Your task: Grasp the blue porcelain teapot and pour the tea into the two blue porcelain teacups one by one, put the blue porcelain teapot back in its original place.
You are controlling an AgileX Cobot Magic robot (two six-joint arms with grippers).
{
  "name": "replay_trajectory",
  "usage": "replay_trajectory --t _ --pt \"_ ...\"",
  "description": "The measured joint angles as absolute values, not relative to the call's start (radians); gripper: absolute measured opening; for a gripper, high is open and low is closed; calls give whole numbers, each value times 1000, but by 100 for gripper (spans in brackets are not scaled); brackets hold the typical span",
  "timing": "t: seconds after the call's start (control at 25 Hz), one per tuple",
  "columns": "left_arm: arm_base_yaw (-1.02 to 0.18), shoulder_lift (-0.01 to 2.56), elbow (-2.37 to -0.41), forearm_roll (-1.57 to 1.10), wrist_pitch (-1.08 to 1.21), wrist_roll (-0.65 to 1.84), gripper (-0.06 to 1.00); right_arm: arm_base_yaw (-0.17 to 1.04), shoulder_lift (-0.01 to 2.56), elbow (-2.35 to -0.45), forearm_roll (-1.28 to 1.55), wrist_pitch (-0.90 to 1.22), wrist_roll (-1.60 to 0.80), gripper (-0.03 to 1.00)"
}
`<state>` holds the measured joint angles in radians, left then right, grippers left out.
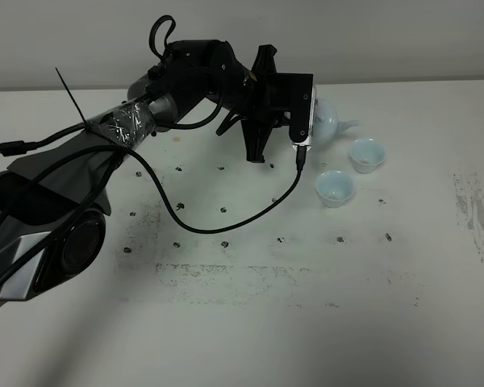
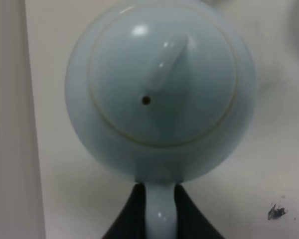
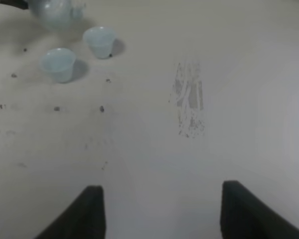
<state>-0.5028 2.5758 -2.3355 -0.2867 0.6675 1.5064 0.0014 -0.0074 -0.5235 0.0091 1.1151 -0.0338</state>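
White and scuffed with dark specks, the counter (image 1: pixel 266 322) carries everything. The left gripper's (image 2: pixel 159 191) black, tapering fingers (image 2: pixel 133 215) pinch the loop handle (image 2: pixel 159 214) of the blue porcelain teapot (image 2: pixel 159 94). From there the left arm (image 1: pixel 177 97) reaches back across the far counter, with a cable looping beneath it. The pot is round, glossy and pale blue-white, with a ringed lid (image 2: pixel 164 84) and a small vent hole. Whether it rests on the counter I cannot tell. Its spout points toward the two blue porcelain teacups (image 1: pixel 366 153) (image 1: pixel 335 187), small flared bowls just beside it. The right gripper's (image 3: pixel 162 188) fingers (image 3: pixel 89 214) are spread wide above bare counter.
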Motion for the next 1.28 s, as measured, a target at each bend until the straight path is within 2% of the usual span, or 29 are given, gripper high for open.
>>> replay_trajectory --t 0.56,1.28 --pt "-561 2585 -2335 -201 590 1467 0 1 -7 -523 9 1115 -34 49" --pt "-578 2593 -2335 -37 559 1328 0 1 -7 -523 0 1115 -34 49"
